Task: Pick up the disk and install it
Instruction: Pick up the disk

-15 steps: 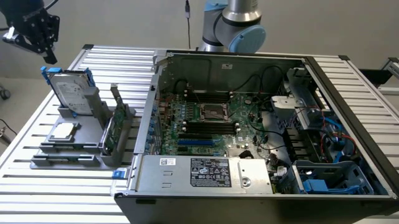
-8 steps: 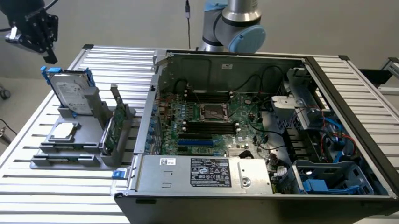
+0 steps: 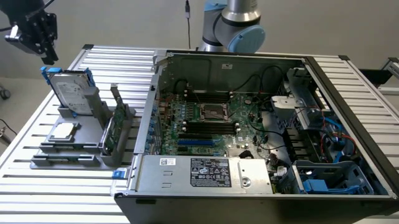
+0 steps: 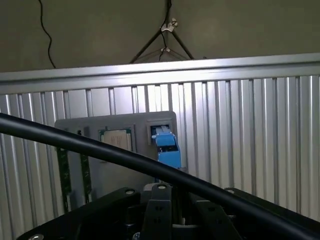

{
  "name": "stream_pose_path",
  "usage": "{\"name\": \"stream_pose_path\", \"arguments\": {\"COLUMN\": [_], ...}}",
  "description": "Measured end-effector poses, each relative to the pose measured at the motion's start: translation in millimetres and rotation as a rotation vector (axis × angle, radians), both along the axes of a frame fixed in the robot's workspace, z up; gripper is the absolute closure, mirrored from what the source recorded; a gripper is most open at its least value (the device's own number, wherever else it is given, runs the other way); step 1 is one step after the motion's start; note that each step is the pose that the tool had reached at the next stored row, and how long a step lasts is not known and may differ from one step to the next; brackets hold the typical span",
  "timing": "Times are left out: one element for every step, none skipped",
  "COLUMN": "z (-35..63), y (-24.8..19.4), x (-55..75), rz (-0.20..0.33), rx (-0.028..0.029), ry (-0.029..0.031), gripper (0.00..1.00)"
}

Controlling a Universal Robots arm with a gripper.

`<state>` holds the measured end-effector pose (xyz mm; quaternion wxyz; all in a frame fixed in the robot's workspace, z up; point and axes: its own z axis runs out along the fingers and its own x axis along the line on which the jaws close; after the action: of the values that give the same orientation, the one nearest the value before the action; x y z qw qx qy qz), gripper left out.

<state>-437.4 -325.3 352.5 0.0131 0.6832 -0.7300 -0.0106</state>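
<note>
The disk (image 3: pixel 70 93) is a silver hard drive with a white label in a blue carrier. It stands on edge, slightly tilted, in a grey rack (image 3: pixel 93 149) at the exterior view's left. My black gripper (image 3: pixel 45 53) hangs in the air just above and to the left of the disk's top end, apart from it and holding nothing that I can see. In the wrist view the disk's blue end tab (image 4: pixel 167 146) pokes up out of the rack, beyond the gripper body (image 4: pixel 159 205).
The rack also holds a thin green circuit card (image 3: pixel 111 131) on edge and a small square silver chip (image 3: pixel 65 132) lying flat. An open computer case (image 3: pixel 224 65) sits to the right, with a blue drive bay (image 3: pixel 330 181) at its near right corner. A black cable (image 4: pixel 100 150) crosses the wrist view.
</note>
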Motion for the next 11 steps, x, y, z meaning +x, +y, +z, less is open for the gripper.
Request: {"name": "stream_pose_path", "arguments": {"z": [-0.6, -1.2, -2.2, -3.1, -3.9, -4.8, -5.9, -7.4, -8.8, -10.1, -11.2], "y": [0.1, 0.2, 0.2, 0.1, 0.1, 0.1, 0.2, 0.2, 0.2, 0.2, 0.2], "x": [-1.2, -2.1, -2.9, -3.3, -3.5, -3.6, -3.6, -3.6, -3.6, -3.6, -3.6], "rz": [0.006, 0.011, 0.017, 0.023, 0.030, 0.036, 0.042, 0.049, 0.055, 0.062, 0.067], "rx": [0.0000, 0.0000, 0.0001, 0.0001, 0.0001, 0.0001, 0.0000, 0.0001, 0.0000, 0.0000, 0.0001], "ry": [-0.0001, 0.0000, -0.0002, -0.0003, -0.0001, -0.0002, -0.0001, -0.0001, -0.0001, 0.0000, -0.0001], "gripper": [0.70, 0.70, 0.64, 0.64, 0.58, 0.58, 0.58, 0.58, 0.58, 0.58, 0.58]}}
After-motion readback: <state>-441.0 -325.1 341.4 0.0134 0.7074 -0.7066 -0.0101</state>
